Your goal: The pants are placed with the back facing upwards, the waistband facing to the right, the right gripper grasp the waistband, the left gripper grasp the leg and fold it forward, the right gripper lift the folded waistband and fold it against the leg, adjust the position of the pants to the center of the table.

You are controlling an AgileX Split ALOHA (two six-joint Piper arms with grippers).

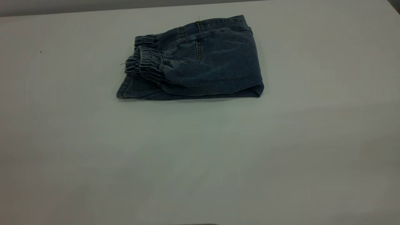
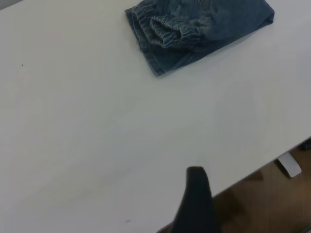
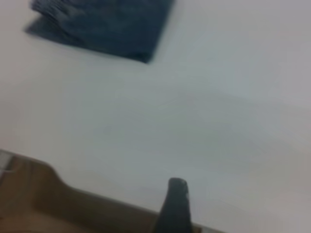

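Where folded, pants [image 1: 200, 59] show elastic waistband.

- The folded blue faded-denim short pants [image 1: 195, 61] lie on the large plain pale grey bench [image 1: 200, 150], toward its far edge and a little left of the middle in the exterior view.
- Their gathered elastic waistband [image 1: 147, 64] lies at the bundle's left end, on top of the layer beneath; the fold lies at the right end.
- The left gripper [image 2: 197, 204] hangs high above the bench's near edge, well apart from the pants.
- The right gripper [image 3: 174, 206] does likewise.
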